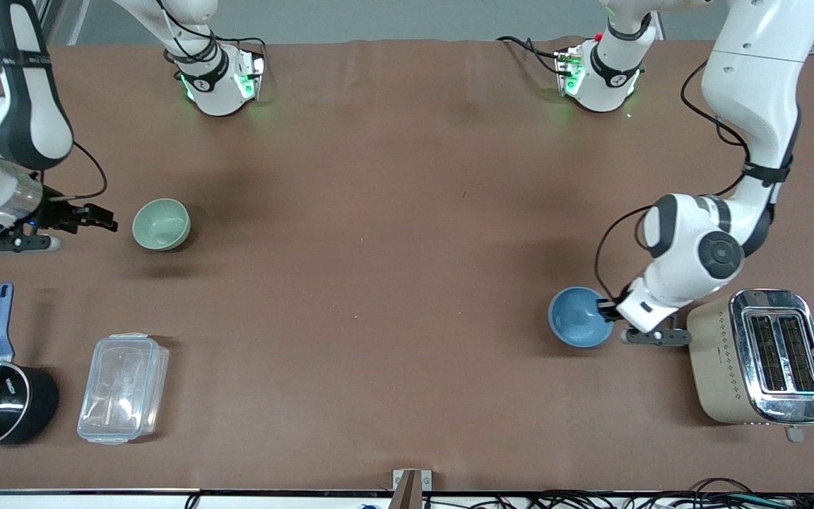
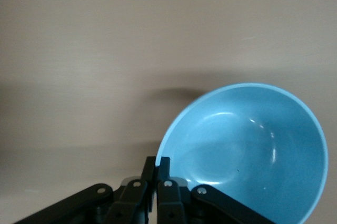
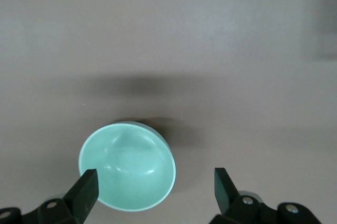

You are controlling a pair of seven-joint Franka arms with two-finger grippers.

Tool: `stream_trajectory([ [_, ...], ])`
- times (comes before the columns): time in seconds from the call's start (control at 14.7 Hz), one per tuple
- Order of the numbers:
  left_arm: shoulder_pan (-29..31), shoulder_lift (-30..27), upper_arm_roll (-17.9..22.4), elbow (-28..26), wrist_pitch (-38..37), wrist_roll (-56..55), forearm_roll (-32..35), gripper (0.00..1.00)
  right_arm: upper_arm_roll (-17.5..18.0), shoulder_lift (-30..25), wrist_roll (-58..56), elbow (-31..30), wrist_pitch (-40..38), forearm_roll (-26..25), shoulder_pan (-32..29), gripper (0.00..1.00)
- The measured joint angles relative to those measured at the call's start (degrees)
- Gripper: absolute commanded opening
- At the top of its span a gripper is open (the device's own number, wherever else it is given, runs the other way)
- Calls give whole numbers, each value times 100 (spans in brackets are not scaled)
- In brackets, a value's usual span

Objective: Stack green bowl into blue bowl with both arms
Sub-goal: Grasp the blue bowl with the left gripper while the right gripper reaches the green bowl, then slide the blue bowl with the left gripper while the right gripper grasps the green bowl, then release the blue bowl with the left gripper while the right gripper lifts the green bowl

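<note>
a broad bare stretch of brown desk [image 1: 393, 233] lay between the two bowls, which sat well apart. the green bowl [image 1: 161, 224] stood just beside the right gripper [image 1: 99, 219], toward the right arm's end, with a clear plastic box [image 1: 123, 387] and a black saucepan [image 1: 1, 403] nearer the front camera. the right gripper's fingers [image 3: 87, 192] were spread wide, holding nothing, both still short of the bowl and well above it. the blue bowl [image 1: 579, 317] sat against the left gripper [image 1: 608, 308], whose fingers [image 2: 163, 174] were pinched narrow on its rim, a toaster [image 1: 760, 357] close beside that arm.
</note>
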Motion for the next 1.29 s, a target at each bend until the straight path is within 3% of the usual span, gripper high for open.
stream_trajectory([
  [0.27,-219,-316,-1002,2,-441,-1640,2,1,-5,733,-15,-43,353,0,-81,93],
  [0.54,-1155,-313,-1185,136,-454,-3157,3,0,-6,1189,-58,-210,716,2,-132,87],
  [0.61,-1421,-280,-1185,226,-454,-3449,3,0,-5,1228,-63,-300,779,2,-135,79],
  [0.82,-2117,21,-1173,614,-456,-4172,3,0,-2,1242,-71,-423,812,2,-139,22],
  [0.88,-2305,189,-1157,761,-455,-4346,3,0,-1,1241,-73,-431,804,2,-140,13],
  [1.09,-2694,812,-1117,1283,-445,-4702,160,1,15,1241,-79,-439,719,2,-140,4],
  [1.29,-2815,1330,-1114,1653,-352,-4967,471,4,21,1235,-91,-439,689,4,-140,4],
])
